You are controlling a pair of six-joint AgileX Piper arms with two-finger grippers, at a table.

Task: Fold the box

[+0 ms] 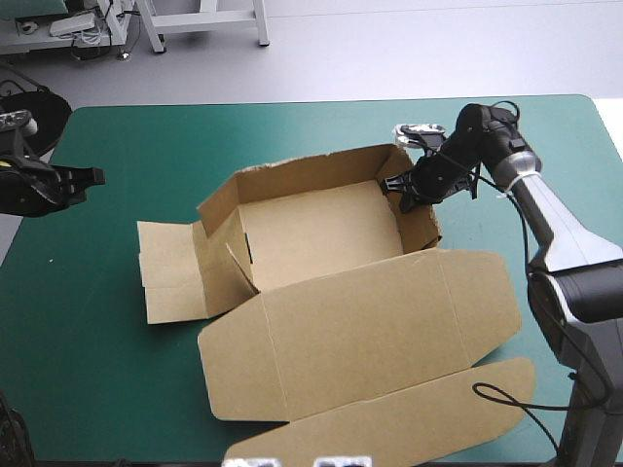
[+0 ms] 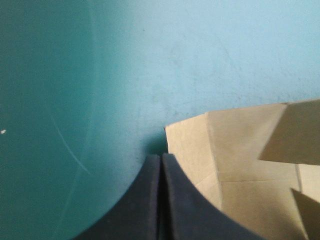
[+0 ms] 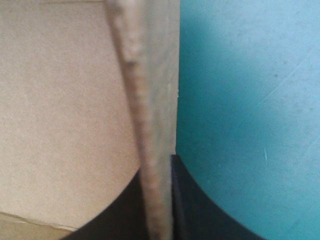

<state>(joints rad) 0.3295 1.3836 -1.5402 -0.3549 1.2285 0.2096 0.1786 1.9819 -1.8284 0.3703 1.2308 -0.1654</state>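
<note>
I read the box (image 1: pixel 370 321) as plain brown board, matt, with crisp pressed score lines. Its cut edge (image 3: pixel 141 125) in the right wrist view is rough and fibrous. The teal-green cover (image 1: pixel 97 389) is matt and smooth, with faint pale scuff lines up close. The black fingers (image 2: pixel 187 205) look matt and fine-grained, possibly rubber or foam; I can't tell from here.
</note>
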